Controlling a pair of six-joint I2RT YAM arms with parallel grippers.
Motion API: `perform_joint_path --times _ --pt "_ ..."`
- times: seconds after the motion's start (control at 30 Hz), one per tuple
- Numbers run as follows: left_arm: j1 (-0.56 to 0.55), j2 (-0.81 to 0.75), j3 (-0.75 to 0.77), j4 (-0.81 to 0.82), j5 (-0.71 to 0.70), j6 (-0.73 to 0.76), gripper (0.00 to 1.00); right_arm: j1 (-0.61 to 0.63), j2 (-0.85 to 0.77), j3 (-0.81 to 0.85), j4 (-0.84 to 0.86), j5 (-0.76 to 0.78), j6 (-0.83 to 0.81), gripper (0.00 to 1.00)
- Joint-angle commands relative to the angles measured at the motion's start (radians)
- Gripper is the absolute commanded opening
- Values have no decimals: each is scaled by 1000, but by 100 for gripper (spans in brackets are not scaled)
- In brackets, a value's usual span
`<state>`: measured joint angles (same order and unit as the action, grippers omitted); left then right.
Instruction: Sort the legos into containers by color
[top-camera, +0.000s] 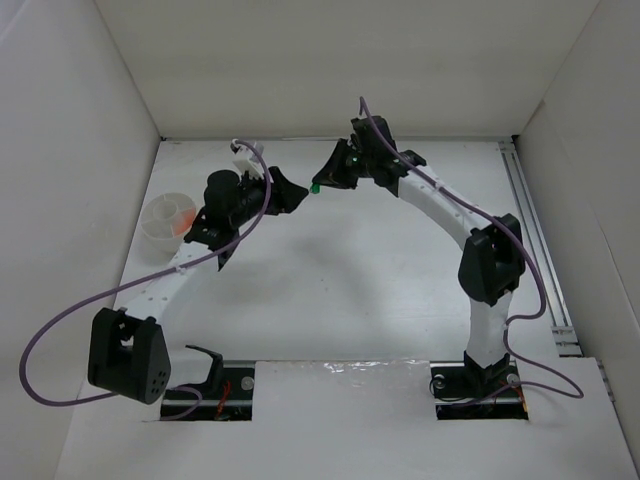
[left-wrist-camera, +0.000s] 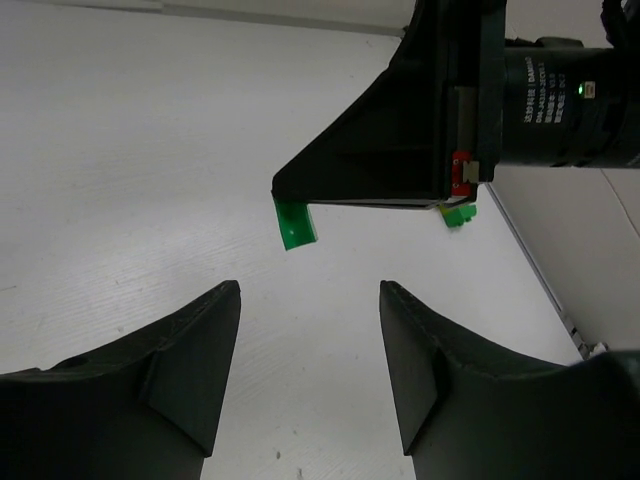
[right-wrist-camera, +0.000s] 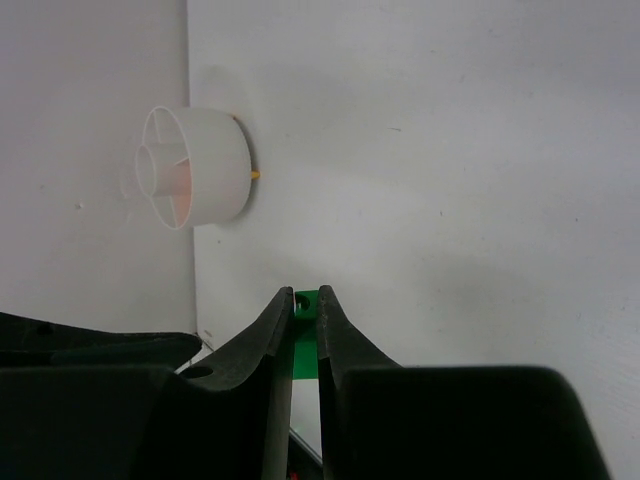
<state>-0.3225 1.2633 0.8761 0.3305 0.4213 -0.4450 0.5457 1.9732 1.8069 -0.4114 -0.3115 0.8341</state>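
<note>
My right gripper (top-camera: 322, 183) is shut on a small green lego (top-camera: 314, 187), held above the table at the back middle. In the right wrist view the lego (right-wrist-camera: 308, 304) shows as a green sliver pinched between the shut fingers. My left gripper (top-camera: 297, 192) faces it from the left, a short gap away. In the left wrist view the left gripper (left-wrist-camera: 310, 290) stands open with nothing between its fingers, and the green lego (left-wrist-camera: 295, 222) hangs from the right gripper's tip just beyond. A white divided bowl (top-camera: 155, 228), one of the containers, sits at the far left with orange inside.
The bowl (right-wrist-camera: 215, 160) stands against the left wall, with a tiny yellow-orange piece (right-wrist-camera: 256, 173) beside it. White walls enclose the table on three sides. A rail (top-camera: 535, 250) runs along the right edge. A small green bit (left-wrist-camera: 458, 214) shows under the right gripper's body.
</note>
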Motion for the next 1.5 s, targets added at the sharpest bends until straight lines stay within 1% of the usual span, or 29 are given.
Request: perform_joint_path --times 0.0,0.2,0.23,0.3,0.63,0.77,0.93,1.07,1.23,1.33,1.47 --pt "-19 1 52 21 -29 9 54 28 -57 52 6 44 -10 0" --pt "-39 42 75 10 -41 9 55 48 -57 81 -13 54 -21 0" --pt "-39 42 75 10 -41 18 59 57 -57 91 -13 54 -21 0" --pt "-49 51 75 10 -53 19 62 57 -57 91 -13 54 -21 0" --pt "-49 61 93 1 -84 49 62 66 -66 91 -13 34 -30 0" --pt "-49 70 103 1 -93 49 57 66 -66 91 -23 34 -30 0" --pt "-49 79 103 1 -93 58 45 66 -66 91 -23 23 -30 0" --pt "-49 79 103 1 -69 58 44 66 -66 91 -23 23 -30 0" --pt "-49 79 93 1 -69 58 39 66 -66 100 -23 5 -30 0" --pt "-49 79 93 1 -69 58 35 76 -66 100 -23 5 -30 0" --pt "-49 88 93 1 -69 58 23 76 -66 100 -23 -5 -30 0"
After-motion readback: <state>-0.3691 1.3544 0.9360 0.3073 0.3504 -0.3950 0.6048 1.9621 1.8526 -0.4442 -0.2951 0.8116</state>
